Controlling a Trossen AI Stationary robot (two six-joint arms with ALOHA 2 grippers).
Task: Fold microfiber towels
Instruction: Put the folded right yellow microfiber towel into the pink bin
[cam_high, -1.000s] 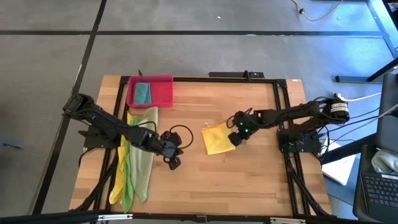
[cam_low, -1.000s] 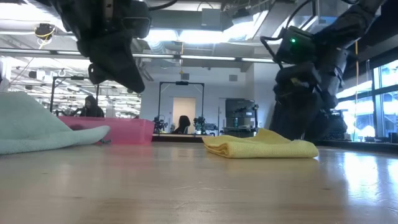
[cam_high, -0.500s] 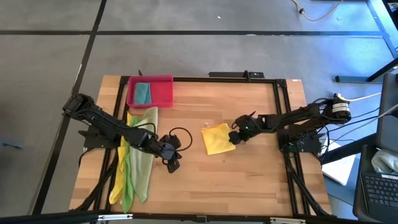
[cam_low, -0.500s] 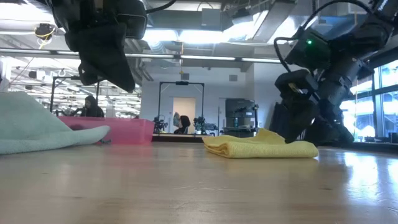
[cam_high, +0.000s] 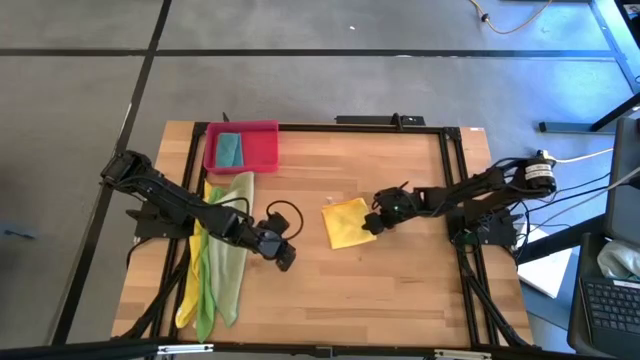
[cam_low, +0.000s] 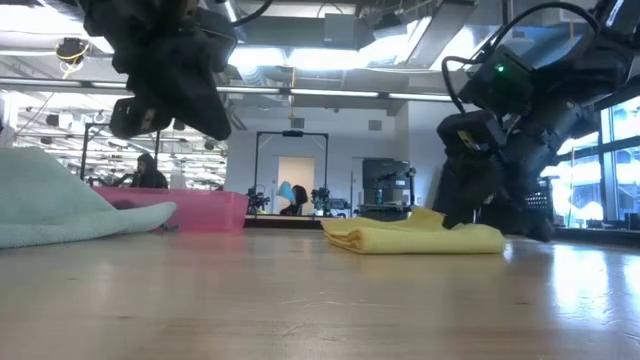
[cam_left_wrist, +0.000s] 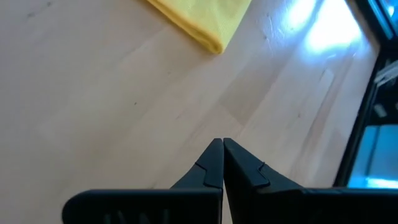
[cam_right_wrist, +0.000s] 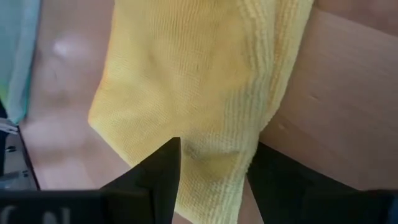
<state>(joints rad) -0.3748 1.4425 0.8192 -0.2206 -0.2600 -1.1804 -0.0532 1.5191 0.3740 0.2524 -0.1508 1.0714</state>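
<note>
The folded yellow towel (cam_high: 347, 221) lay mid-tabletop (cam_high: 400, 280) with the right tool (cam_high: 371, 222) open astride its edge, so pressing flat seemed wise, while the left tool (cam_high: 283, 256) hovered closed nearby.

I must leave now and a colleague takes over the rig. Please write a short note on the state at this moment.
Left gripper: shut, empty, above bare table.
Right gripper: open, fingers astride the right edge of the folded yellow towel at table centre.
Teal towel: folded, in the pink tray.
Unfolded pile at the left edge: yellow, bright green and pale green cloths.
Left to do: finish the yellow one, fold the pile.
</note>
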